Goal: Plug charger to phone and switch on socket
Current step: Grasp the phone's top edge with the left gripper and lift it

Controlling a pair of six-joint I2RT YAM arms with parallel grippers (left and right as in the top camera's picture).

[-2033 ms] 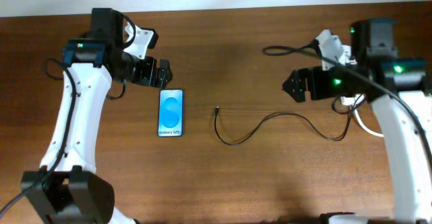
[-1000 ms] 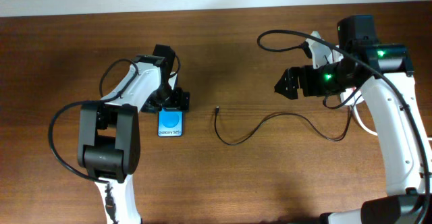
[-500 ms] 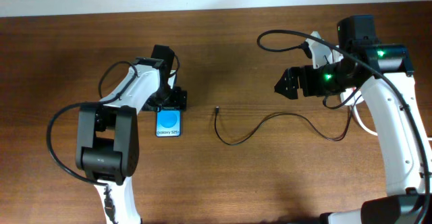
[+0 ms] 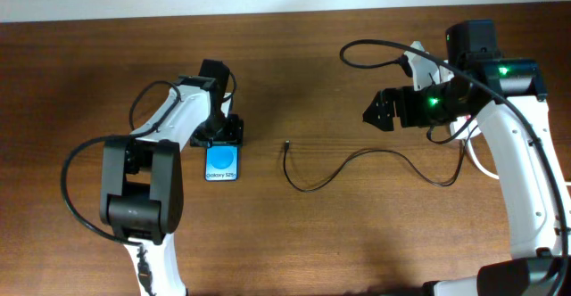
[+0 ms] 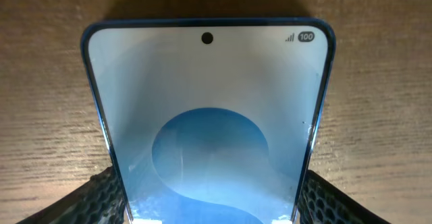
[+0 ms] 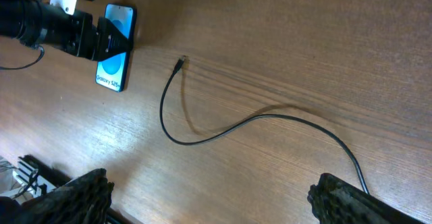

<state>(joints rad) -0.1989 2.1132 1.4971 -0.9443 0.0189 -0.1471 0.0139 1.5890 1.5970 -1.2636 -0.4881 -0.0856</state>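
the left tool [image 4: 223, 135] is closed across the phone [image 4: 222, 164], its pads [image 5: 101, 197] pressing on the two long edges toward the far half. the phone lies flat on the tabletop [image 4: 294, 242], left of centre. its long axis runs near to far, with the camera-hole end far and the "galaxy s25" end near, so the charging port is probably on the near short edge. the right tool [image 4: 376, 114] hangs wide open and empty above the right side. the charger [image 4: 375, 151] curves across the middle, and its plug tip [image 4: 286, 143] points far, well right of the phone and apart from it.

to do this step well, keep the squeeze even and the phone flat. swing the near end toward the plug without letting the phone slip, so the port is open to the right tool. the socket can't be made out.
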